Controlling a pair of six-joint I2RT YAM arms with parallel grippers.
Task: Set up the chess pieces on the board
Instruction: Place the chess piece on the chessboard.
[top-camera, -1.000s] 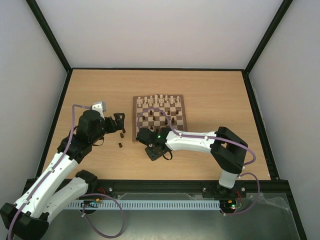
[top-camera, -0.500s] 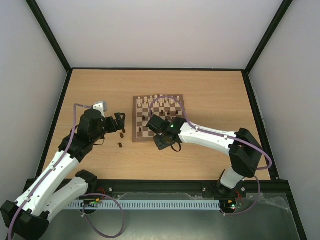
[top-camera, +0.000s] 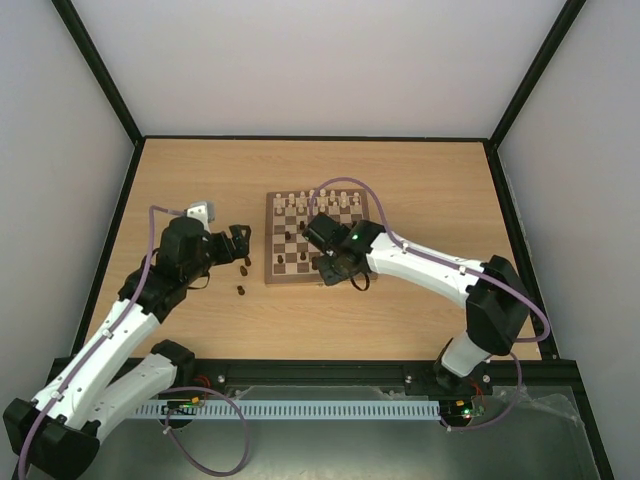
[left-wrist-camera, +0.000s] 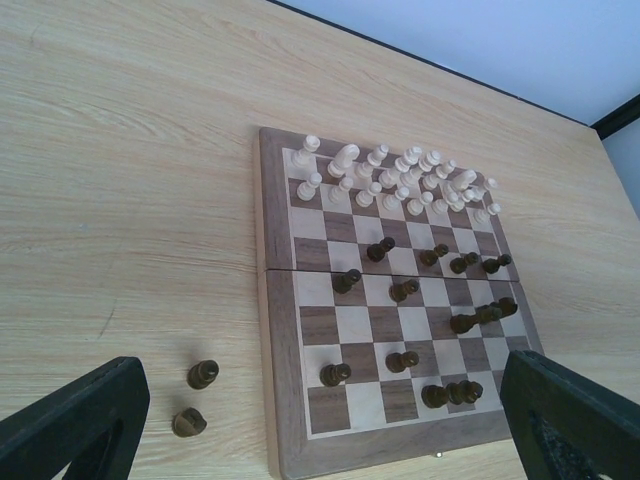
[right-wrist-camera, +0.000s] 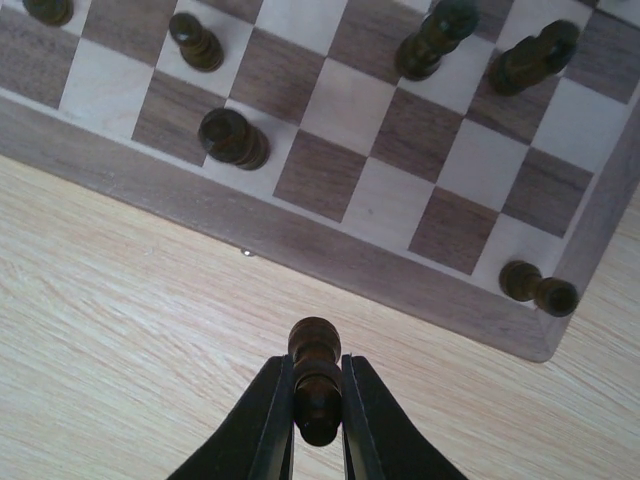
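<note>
with right gripper (right-wrist-camera: 318, 385) pinching a dark chess piece (right-wrist-camera: 314, 345) — board (right-wrist-camera: 330, 255) border just ahead of its tips — carry forward over a free back-row square, lower straight, release gently.

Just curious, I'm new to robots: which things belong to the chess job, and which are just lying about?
Job: board, pale pieces, dark pieces on it, three dark pieces beside it, dark piece in right gripper.
Just there: table, purple cables.
</note>
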